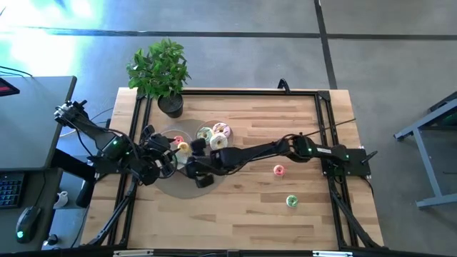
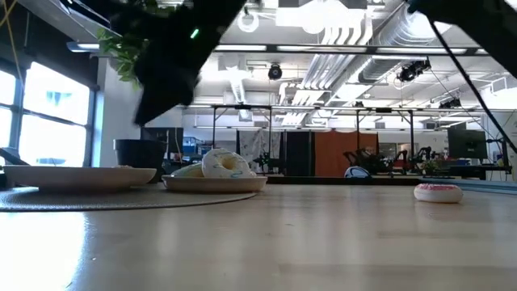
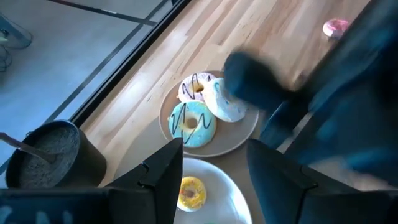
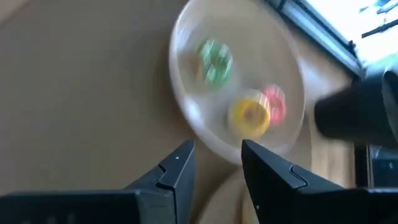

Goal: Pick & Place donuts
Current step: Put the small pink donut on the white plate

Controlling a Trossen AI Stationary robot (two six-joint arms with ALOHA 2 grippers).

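Observation:
Three large donuts, iced teal (image 3: 193, 122), white (image 3: 228, 102) and pink (image 3: 196, 87), lie on a beige plate (image 1: 214, 135). A second plate (image 4: 186, 106) carries mini donuts in green (image 4: 214, 60), yellow (image 4: 250, 116) and pink (image 4: 273, 102). One pink mini donut (image 1: 278, 170) and one green mini donut (image 1: 291, 201) lie on the bare table. My left gripper (image 3: 214, 149) is open and empty above the plates, the yellow mini donut (image 3: 191, 191) just below it. My right gripper (image 4: 217, 149) is open and empty, hovering beside the mini-donut plate.
Both plates sit on a round grey mat (image 1: 187, 178). A potted plant (image 1: 161, 71) stands at the table's far left corner. A black frame (image 1: 321, 107) runs along the table's edges. The two arms are close together over the plates. The table's near and right parts hold only the loose donuts.

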